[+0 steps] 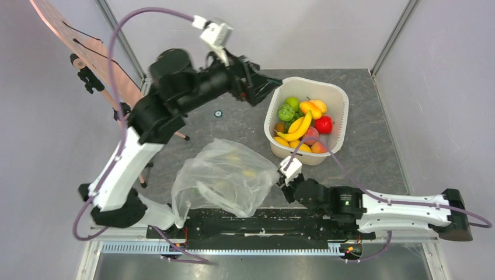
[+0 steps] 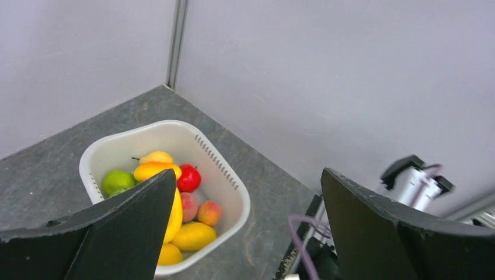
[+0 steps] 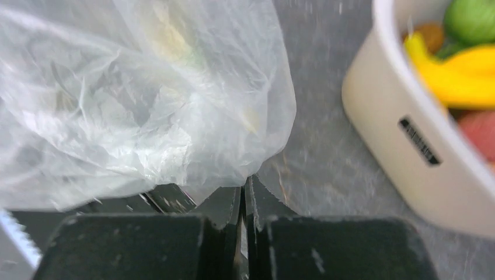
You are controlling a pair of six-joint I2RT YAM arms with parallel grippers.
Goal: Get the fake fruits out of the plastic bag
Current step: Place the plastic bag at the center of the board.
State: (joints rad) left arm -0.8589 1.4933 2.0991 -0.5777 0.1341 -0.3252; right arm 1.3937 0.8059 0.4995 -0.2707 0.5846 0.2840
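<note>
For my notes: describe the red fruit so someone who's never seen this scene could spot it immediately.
Just right of centre on the grey table stands a white basin of toy fruits. The red fruit lies by its right wall, next to the orange-yellow fruit. It is the only solid red piece among yellows, greens and peaches.

plastic bag [image 1: 225, 178] near, basin [image 1: 340, 114] beyond, gap between

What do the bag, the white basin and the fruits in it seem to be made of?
The plastic bag looks like thin clear film, probably polyethylene: it crinkles and is see-through. The basin seems rigid off-white plastic, smooth, with moulded slots under the rim. The fake fruits are likely plastic or foam: glossy, very saturated colours.
</note>
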